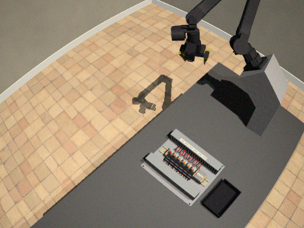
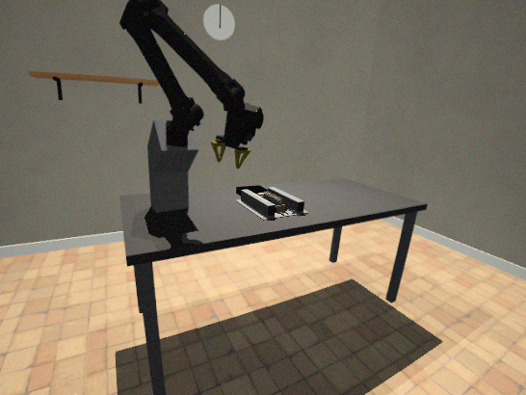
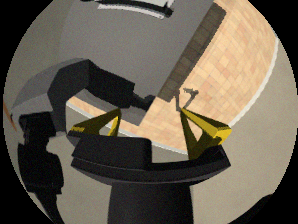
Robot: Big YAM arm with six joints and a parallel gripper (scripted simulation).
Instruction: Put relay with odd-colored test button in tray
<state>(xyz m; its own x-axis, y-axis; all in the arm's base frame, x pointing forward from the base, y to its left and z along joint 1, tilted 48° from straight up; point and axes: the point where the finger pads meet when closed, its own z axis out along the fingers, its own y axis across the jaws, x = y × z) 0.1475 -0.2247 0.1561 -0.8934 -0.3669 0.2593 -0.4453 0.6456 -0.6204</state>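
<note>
One black robot arm [image 2: 193,58] rises from a grey pedestal [image 2: 166,183] at one end of a dark desk [image 2: 337,202]. Its end effector [image 2: 230,155] hangs high in the air with its two yellow fingers spread wide and nothing between them. In the top view the end effector [image 1: 194,57] sits beyond the desk edge, over the tiled floor [image 1: 69,111].

Well apart from it, further along the desk, lies one grey panel [image 1: 167,175] carrying a single row of relays [image 1: 182,161] in their sockets between two black slotted ducts. The relays show small orange-red tops; they are too small to count exactly or to tell which button differs. One black tray [image 1: 221,198], open side up, lies just beside the panel's far end, on the side away from the arm.

One wall clock [image 2: 219,21] and one wooden shelf [image 2: 92,78] hang on the wall.
</note>
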